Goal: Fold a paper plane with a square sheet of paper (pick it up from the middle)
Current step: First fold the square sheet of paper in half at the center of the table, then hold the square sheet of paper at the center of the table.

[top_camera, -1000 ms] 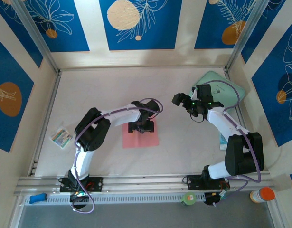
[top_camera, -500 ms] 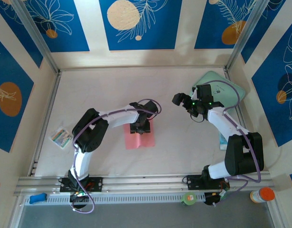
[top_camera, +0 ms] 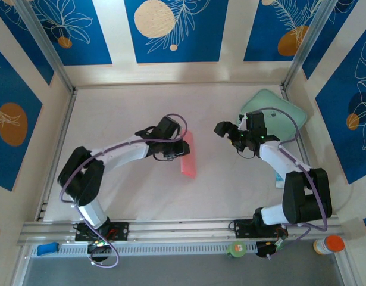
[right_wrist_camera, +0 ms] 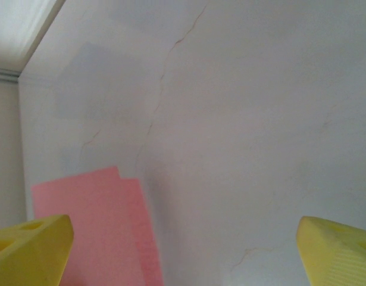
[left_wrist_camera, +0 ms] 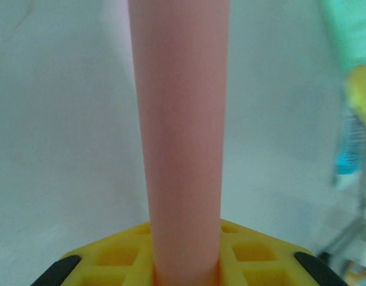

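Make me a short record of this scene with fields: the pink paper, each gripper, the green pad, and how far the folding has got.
paper: square sheet of paper, salmon pink, doubled over into a narrow strip, apparently lifted off the table
left gripper: shut on the paper's middle
right gripper: open, empty, to the right of the paper, apart from it
mint-green pad: far right corner, partly behind the right arm
fold stage: no plane shape yet
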Motion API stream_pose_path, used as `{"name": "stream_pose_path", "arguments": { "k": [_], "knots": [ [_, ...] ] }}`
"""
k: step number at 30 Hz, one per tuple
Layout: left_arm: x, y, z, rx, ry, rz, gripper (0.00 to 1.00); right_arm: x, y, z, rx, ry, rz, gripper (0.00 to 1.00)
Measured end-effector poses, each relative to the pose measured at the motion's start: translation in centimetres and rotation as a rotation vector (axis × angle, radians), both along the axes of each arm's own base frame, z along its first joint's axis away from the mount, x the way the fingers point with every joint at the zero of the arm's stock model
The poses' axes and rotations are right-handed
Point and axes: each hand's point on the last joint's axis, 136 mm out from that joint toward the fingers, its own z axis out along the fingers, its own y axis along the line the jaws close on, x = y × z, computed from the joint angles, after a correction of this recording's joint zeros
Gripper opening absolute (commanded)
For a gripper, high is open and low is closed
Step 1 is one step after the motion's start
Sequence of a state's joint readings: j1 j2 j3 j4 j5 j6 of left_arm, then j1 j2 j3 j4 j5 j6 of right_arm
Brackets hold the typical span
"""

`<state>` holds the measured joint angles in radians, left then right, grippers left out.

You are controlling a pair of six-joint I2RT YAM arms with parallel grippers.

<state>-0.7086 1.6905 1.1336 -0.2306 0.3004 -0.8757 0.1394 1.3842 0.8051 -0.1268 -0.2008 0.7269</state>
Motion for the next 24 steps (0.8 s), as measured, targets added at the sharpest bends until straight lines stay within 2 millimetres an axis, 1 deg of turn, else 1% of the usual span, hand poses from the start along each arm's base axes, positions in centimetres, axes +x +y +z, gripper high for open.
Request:
{"name": "stream_pose_path", "arguments": {
  "k": [1, 3, 7, 9, 12, 14, 15, 19, 21, 24],
  "knots": [
    [0.3, -0.1, 0.4, -0.042, -0.014, 0.001, 0.25, -0.1, 0.4, 0.2, 0.016, -0.004, 0.016, 0.92],
    [0.7, 0.0, 0.5, -0.106, -0.033, 0.003, 0.25, -0.3, 1.5, 0.6, 0.036, -0.017, 0.054, 0.88],
    [1.2, 1.1, -1.8, -0.143, -0.015, 0.034, 0.26, -1.4, 4.6, 1.1, 0.055, -0.040, 0.157, 0.77],
    [1.4, 1.7, -3.2, -0.144, -0.003, 0.050, 0.26, -2.0, 5.9, 0.9, 0.064, -0.034, 0.200, 0.71],
    [1.5, 2.6, -4.7, -0.133, 0.016, 0.068, 0.26, -2.9, 7.7, -0.6, 0.067, 0.013, 0.254, 0.61],
    [1.5, 2.9, -5.3, -0.120, 0.026, 0.073, 0.26, -3.2, 8.6, -1.7, 0.069, 0.056, 0.274, 0.51],
    [1.5, 3.0, -5.5, -0.114, 0.026, 0.071, 0.26, -3.5, 9.2, -2.4, 0.067, 0.078, 0.291, 0.45],
    [1.1, 3.6, -6.9, -0.060, 0.053, 0.070, 0.25, -3.8, 11.2, -4.1, 0.057, 0.158, 0.334, 0.29],
    [0.8, 4.0, -7.8, -0.029, 0.073, 0.067, 0.25, -3.7, 12.6, -4.7, 0.047, 0.182, 0.361, 0.23],
    [0.4, 4.5, -8.8, 0.011, 0.097, 0.062, 0.25, -3.6, 13.9, -5.2, 0.036, 0.212, 0.382, 0.20]
  ]
}}
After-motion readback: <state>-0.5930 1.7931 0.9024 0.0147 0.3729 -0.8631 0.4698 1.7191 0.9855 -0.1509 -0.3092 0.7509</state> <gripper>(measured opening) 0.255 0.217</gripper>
